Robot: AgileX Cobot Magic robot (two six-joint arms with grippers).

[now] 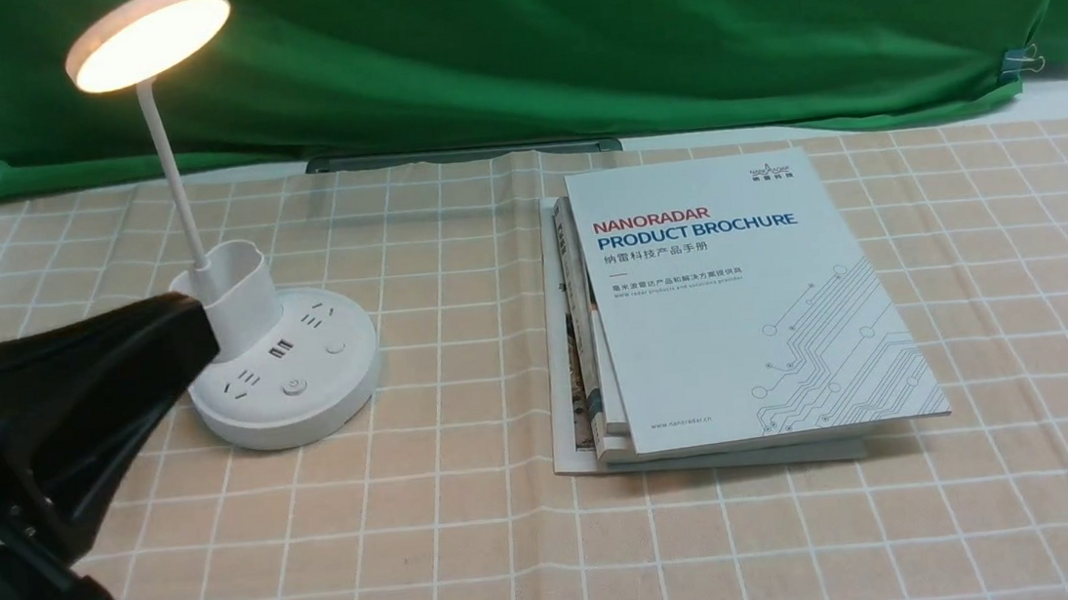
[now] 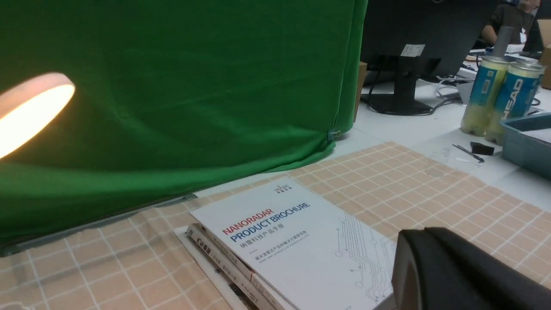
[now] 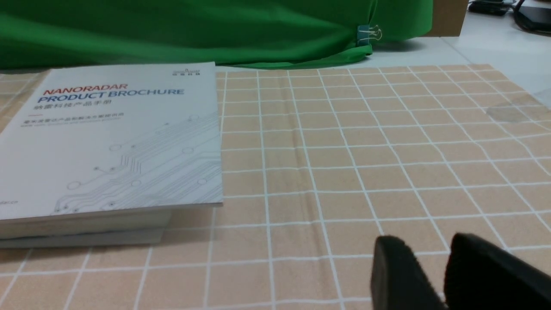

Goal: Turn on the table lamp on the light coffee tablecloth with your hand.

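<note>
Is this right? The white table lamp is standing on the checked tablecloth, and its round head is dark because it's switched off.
Not quite: the head is glowing, so the table lamp is switched on, as the front view shows. It is white and stands on the checked tablecloth, as you said.
</note>
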